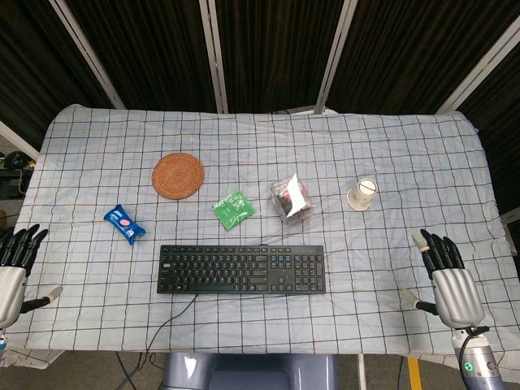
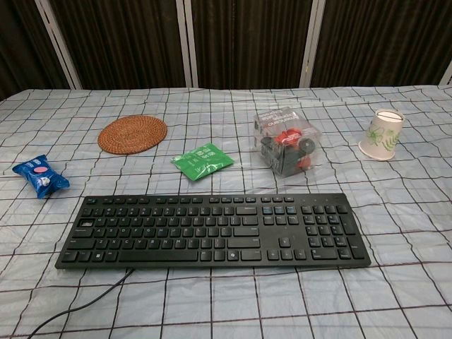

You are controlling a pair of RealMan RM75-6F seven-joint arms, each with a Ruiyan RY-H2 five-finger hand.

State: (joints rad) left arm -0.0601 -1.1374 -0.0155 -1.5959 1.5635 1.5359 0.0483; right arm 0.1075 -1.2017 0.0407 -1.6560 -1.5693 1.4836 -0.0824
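Cut-off hands, a vanishing cable and print too small to read

The left hand [image 1: 15, 272] is cropped by the left edge of the head view, the right hand [image 1: 449, 280] has its wrist cut by the bottom edge, and the chest view shows neither; the keyboard [image 2: 212, 229] cable runs out of the chest view at the near left corner; the clear packet [image 2: 286, 141] holds dark and red pieces too jumbled to identify; print on the blue packet [image 2: 40, 175] and green sachet [image 2: 202, 161] is too small to read; the paper cup [image 2: 381, 134] hides its inside.
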